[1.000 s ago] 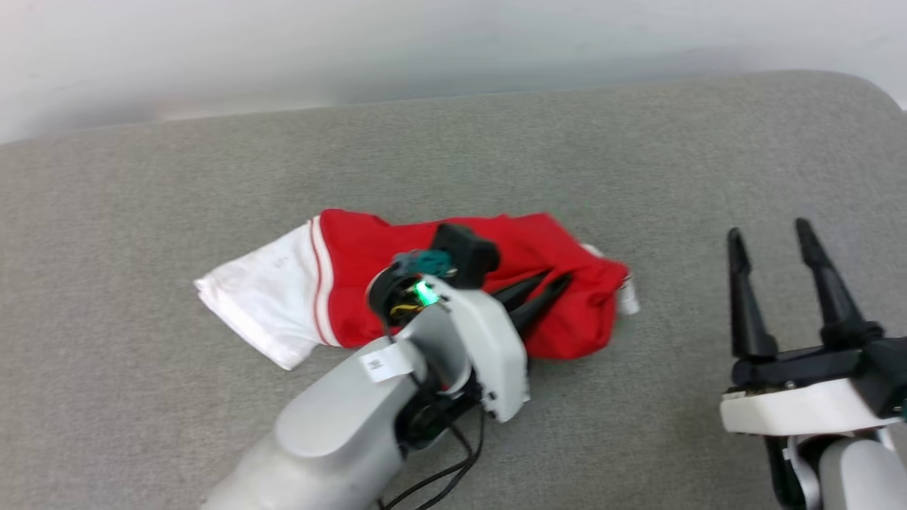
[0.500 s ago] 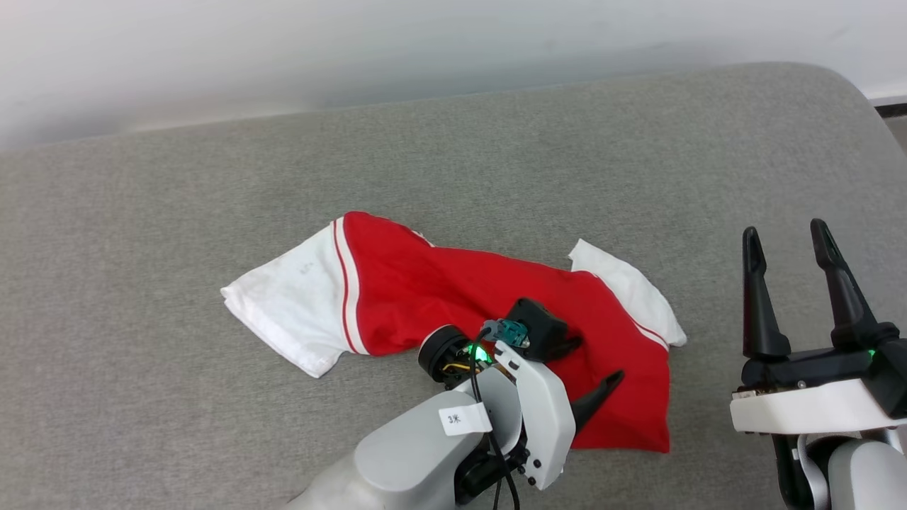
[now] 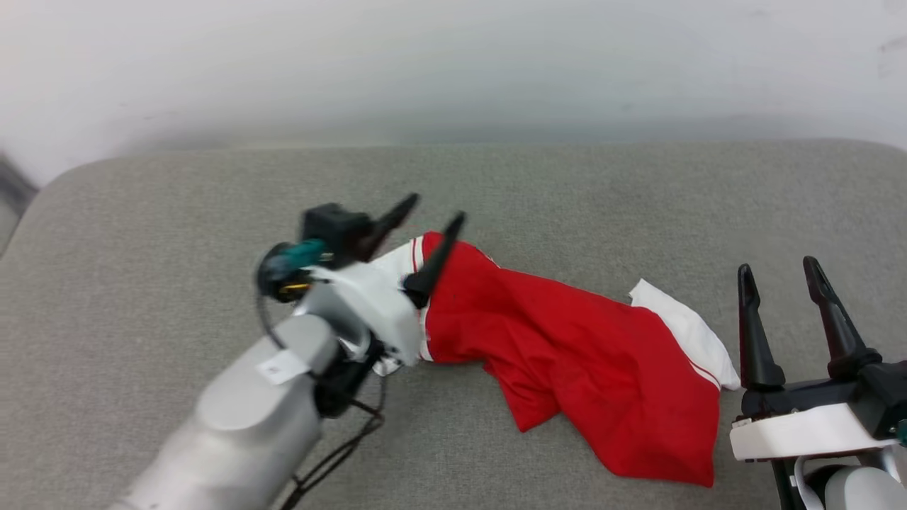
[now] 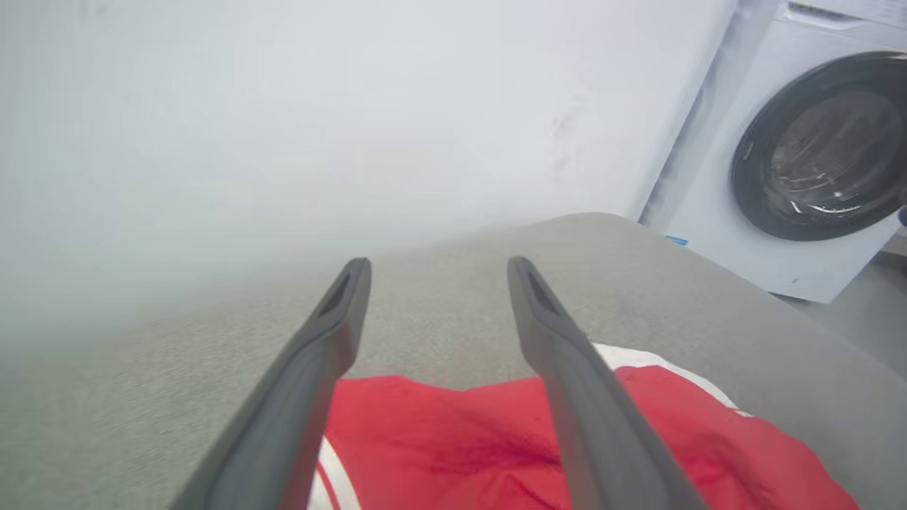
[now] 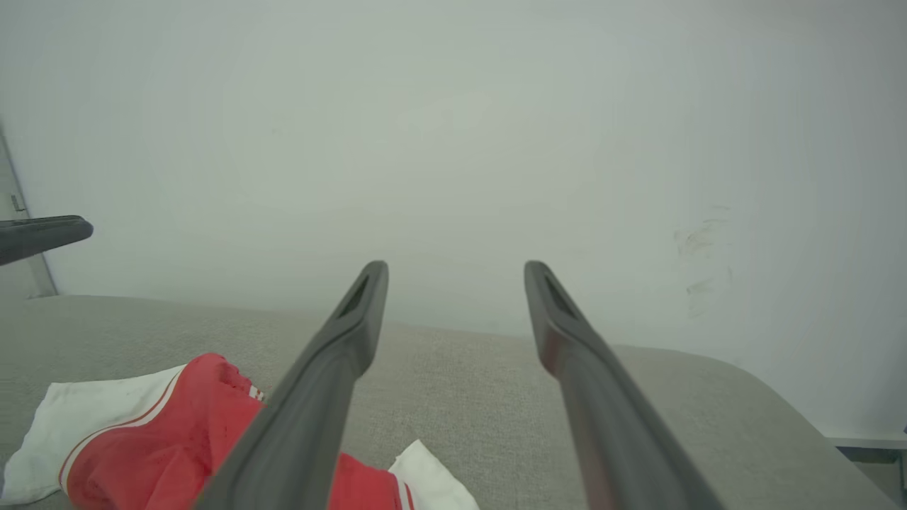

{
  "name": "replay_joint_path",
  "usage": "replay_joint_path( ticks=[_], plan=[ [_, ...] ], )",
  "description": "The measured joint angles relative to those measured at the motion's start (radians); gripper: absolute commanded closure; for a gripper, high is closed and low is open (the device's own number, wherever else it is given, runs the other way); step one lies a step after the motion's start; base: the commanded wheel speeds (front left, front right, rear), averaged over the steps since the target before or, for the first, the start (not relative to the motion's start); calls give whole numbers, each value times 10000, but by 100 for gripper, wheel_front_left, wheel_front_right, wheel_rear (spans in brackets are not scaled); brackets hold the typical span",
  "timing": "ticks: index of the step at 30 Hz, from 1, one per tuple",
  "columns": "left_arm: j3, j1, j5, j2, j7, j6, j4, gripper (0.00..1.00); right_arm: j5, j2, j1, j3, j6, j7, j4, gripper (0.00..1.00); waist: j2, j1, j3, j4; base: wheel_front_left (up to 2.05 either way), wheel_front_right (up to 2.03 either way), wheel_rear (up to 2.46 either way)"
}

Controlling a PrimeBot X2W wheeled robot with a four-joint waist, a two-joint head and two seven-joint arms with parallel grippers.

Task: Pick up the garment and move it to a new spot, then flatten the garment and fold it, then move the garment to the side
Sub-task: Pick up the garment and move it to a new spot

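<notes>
My left tool (image 3: 437, 207) gapes empty above the shirt (image 3: 567, 347), right tool (image 3: 776, 265) likewise. It's rumpled mid-cushion (image 3: 177, 212) — flattening's next, I reckon: pinch both ends, pull.

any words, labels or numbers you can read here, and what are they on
No text here can be read.
The white tag on the left arm: marks too blurred to read.
The blue sticker on the washing machine: too small to read.
The garment: no lettering visible.
</notes>
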Motion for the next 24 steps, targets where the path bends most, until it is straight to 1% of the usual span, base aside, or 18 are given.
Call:
replay_joint_path(
  ticks=[3,6,9,13,17,20,24],
  plan=[
    [1160,623,77,780,-13,314,-878,0,-67,0,105,-6,0,0,42,0,0,0,-232,200,0,0,0],
    [2347,1549,499,1486,-40,660,-2029,0,-67,2,137,-31,0,0,46,0,0,0,-399,351,0,0,0],
    [3296,2874,930,1841,-40,882,-3083,0,-65,0,255,-29,0,2,27,0,0,0,-505,426,0,0,0],
    [4303,4663,1283,1804,-40,997,-4149,0,-46,0,327,15,0,2,4,0,0,1,-543,417,0,0,0],
    [4909,6165,1829,1453,-40,984,-4870,0,17,0,382,38,0,2,12,0,0,1,-619,368,0,0,0],
    [5231,6908,2226,1101,-40,947,-5246,0,27,0,477,96,0,2,25,0,0,0,-662,326,0,0,0],
    [5453,7410,2629,685,-40,727,-5511,0,40,0,485,119,0,2,19,0,0,0,-677,305,0,0,0]
  ],
)
